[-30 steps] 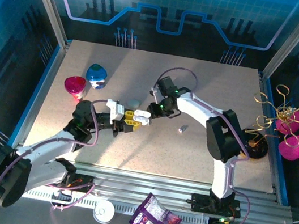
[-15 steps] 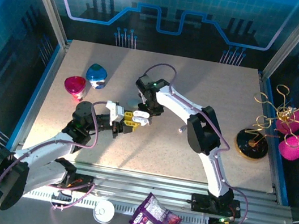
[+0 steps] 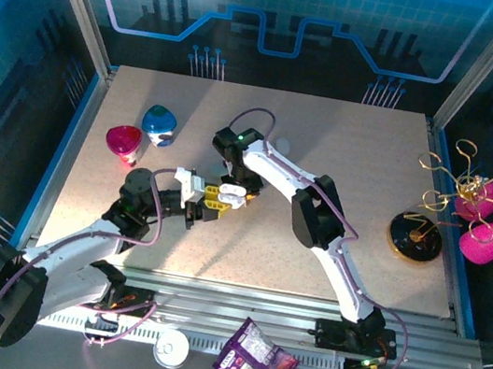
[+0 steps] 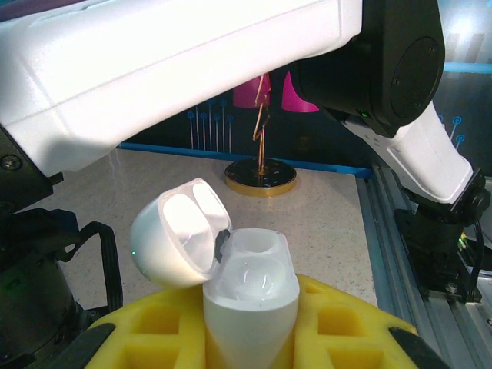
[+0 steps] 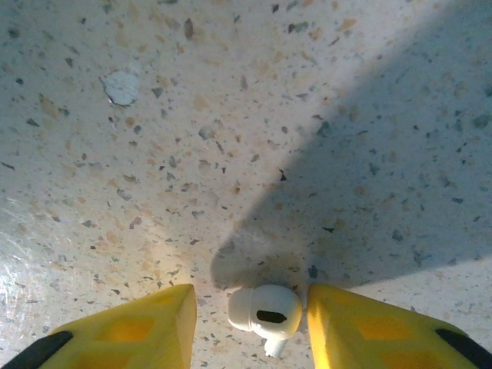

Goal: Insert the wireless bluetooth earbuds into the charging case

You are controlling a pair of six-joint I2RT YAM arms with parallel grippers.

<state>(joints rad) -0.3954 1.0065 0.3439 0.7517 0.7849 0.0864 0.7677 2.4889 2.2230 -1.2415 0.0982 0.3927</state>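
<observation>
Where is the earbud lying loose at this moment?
In the right wrist view, the earbud lies on the speckled table between the open yellow fingers of the right tool, nearer the finger on the image's right.

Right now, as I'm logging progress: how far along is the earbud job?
Done: the left gripper holds the white pebble-shaped plastic charging case, lid open, wells seemingly empty. In hand: the right gripper, jaws open, straddles a tiny white plastic earbud. Left: gripping and seating it.
</observation>
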